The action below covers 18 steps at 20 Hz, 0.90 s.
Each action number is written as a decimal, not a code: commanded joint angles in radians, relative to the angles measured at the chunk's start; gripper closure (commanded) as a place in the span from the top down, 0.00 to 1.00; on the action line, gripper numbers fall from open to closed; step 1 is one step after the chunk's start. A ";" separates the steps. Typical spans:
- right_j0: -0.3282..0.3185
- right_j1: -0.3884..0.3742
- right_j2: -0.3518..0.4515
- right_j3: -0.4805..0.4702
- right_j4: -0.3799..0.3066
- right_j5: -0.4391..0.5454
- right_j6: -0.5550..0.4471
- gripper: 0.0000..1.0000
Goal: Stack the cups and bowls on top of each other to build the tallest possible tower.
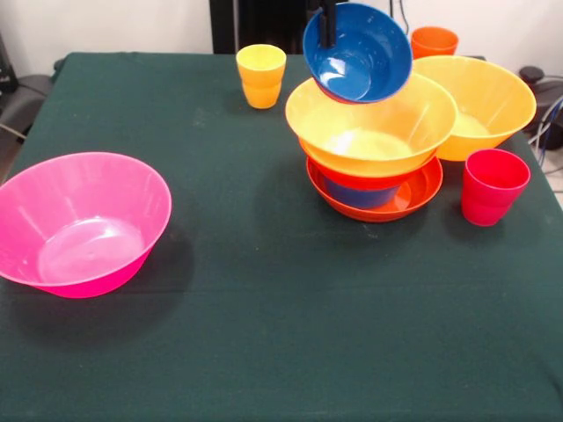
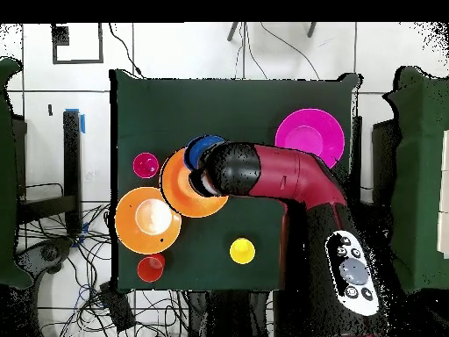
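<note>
Blue bowl (image 1: 361,53) pinched by its rim in claw (image 1: 328,35), tilted above tower (image 1: 374,141); levelling and lowering needed.

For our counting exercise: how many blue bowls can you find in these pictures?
2. One blue bowl hangs tilted from the gripper above the pile; a second blue bowl sits low in the tower, mostly covered, so more could be hidden there.

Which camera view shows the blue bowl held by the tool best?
The front view shows it best: the blue bowl hangs tilted above the tower, its whole inside facing the camera, with the tool clamped on its rim. In the overhead view the arm covers most of it; only a blue edge shows.
</note>
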State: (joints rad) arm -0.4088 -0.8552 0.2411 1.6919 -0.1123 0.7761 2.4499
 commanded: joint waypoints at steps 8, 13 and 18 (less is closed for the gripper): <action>0.034 0.036 -0.005 -0.067 -0.034 0.010 0.019 0.00; 0.036 0.095 -0.010 -0.140 -0.045 0.012 0.017 0.00; 0.044 0.158 -0.020 -0.199 -0.064 -0.023 0.014 0.00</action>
State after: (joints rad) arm -0.3856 -0.7882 0.2321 1.5889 -0.1122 0.7762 2.4499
